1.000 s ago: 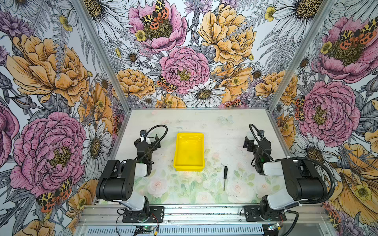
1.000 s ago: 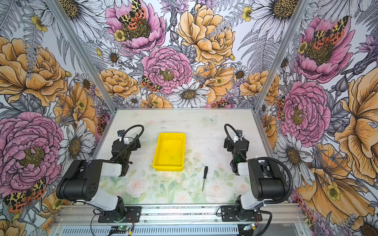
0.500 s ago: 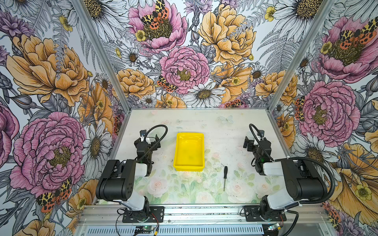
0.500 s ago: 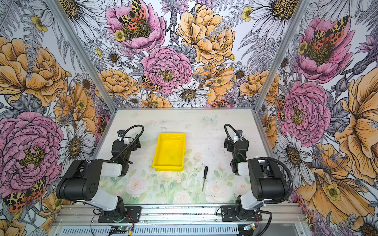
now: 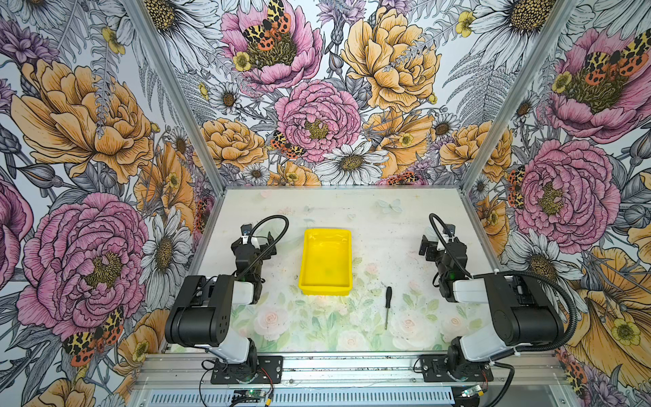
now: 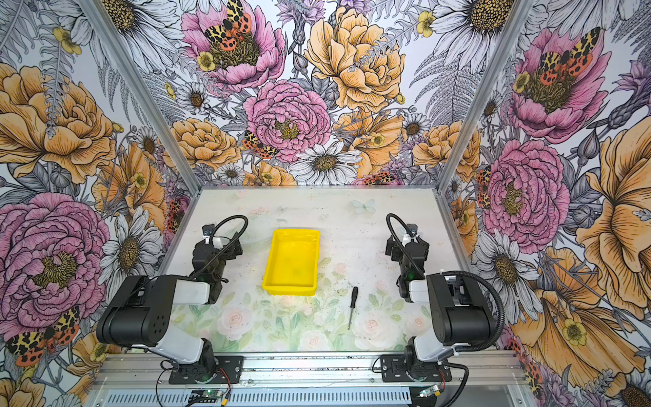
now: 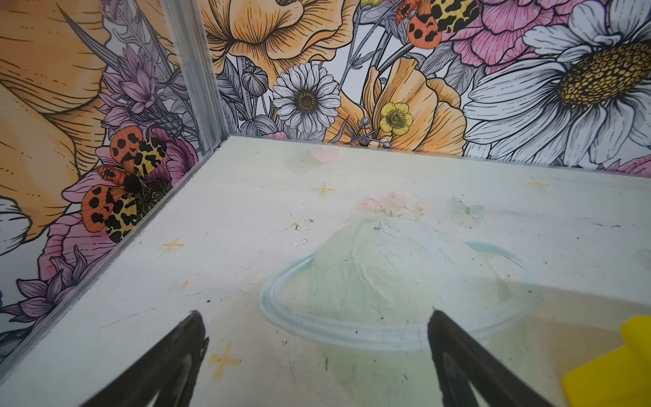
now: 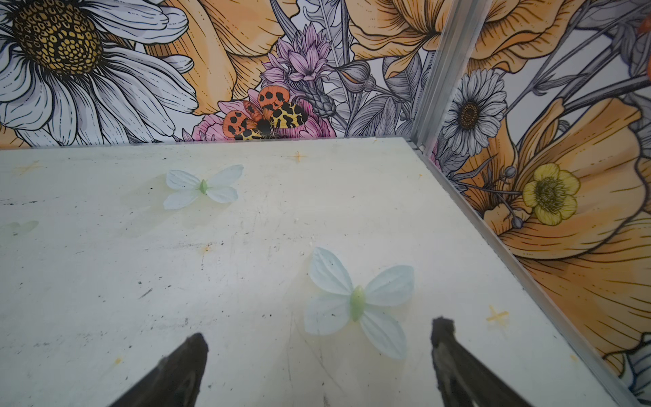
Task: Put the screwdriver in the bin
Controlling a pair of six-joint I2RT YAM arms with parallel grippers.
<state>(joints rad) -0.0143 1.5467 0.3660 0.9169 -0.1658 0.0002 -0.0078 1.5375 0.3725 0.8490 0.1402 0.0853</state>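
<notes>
The screwdriver (image 5: 387, 306) (image 6: 352, 307), with a black handle and a thin silver shaft, lies flat on the table with its handle pointing away from the front edge. It is just right of the front right corner of the yellow bin (image 5: 326, 289) (image 6: 289, 289). The bin is shallow, holds nothing, and sits mid-table; one corner of it (image 7: 613, 373) shows in the left wrist view. My left gripper (image 5: 259, 236) (image 6: 222, 243) (image 7: 315, 317) hovers left of the bin, open and empty. My right gripper (image 5: 438, 243) (image 6: 405, 243) (image 8: 320, 331) is at the right side, behind the screwdriver, also open and empty.
The table (image 5: 370, 218) carries a pale floral print. Flowered walls close it in at the back and on both sides. An aluminium rail (image 5: 352, 366) with the two arm bases runs along the front edge.
</notes>
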